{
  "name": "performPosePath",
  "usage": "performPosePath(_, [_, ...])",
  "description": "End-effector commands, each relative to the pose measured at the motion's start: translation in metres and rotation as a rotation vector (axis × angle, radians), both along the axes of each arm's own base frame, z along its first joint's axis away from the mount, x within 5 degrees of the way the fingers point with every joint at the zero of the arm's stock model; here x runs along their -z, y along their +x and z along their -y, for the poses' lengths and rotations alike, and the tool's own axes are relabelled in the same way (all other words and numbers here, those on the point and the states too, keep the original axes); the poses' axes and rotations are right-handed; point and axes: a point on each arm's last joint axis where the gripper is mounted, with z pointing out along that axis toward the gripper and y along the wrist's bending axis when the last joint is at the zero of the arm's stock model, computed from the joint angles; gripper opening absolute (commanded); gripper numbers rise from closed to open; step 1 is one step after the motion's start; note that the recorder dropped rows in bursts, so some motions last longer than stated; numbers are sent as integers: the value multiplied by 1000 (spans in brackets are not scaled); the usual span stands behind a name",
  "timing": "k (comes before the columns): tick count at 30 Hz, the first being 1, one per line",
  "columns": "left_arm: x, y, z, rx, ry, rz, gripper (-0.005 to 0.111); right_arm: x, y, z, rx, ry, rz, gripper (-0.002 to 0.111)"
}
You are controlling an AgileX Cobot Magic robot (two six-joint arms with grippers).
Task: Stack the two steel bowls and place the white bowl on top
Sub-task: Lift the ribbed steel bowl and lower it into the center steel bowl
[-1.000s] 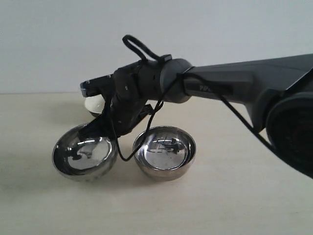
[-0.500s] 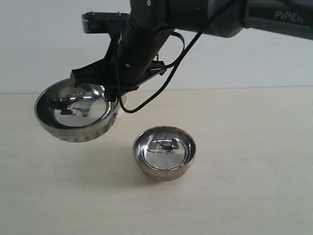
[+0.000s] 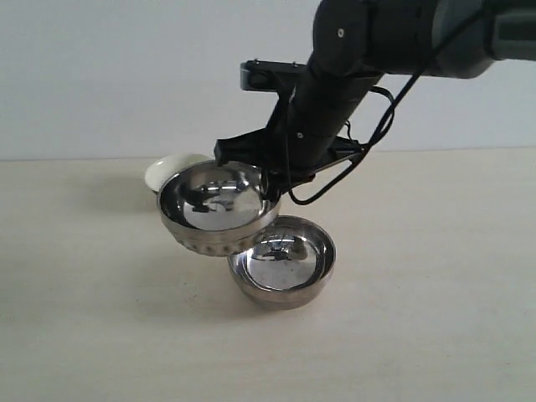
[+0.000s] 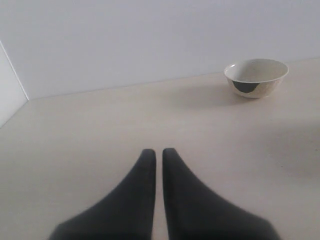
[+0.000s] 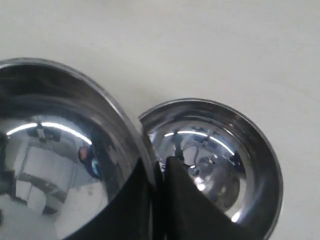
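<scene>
Pincer (image 5: 160, 166) clamps ribbed bowl (image 3: 219, 203) partly over smooth bowl (image 3: 290, 265).

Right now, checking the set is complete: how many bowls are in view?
3. Ribbed steel bowl, held aloft by the right gripper; smooth steel bowl on the table below it; white bowl on the table behind.

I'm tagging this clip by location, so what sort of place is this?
Probably a robot test bench: pale tabletop, plain white wall, and a robot arm holding a ribbed steel bowl.
</scene>
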Motion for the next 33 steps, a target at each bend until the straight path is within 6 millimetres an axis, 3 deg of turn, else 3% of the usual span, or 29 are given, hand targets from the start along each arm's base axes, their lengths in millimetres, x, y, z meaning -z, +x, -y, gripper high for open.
performPosePath(1, [0, 0, 0, -3, -16, 8, 4, -7, 0, 24, 25, 56, 22, 0])
performPosePath(9, [0, 0, 0, -3, -16, 8, 4, 9, 0, 61, 82, 27, 7, 0])
performPosePath(33, [0, 0, 0, -3, -16, 8, 4, 58, 11, 57, 105, 6, -2, 0])
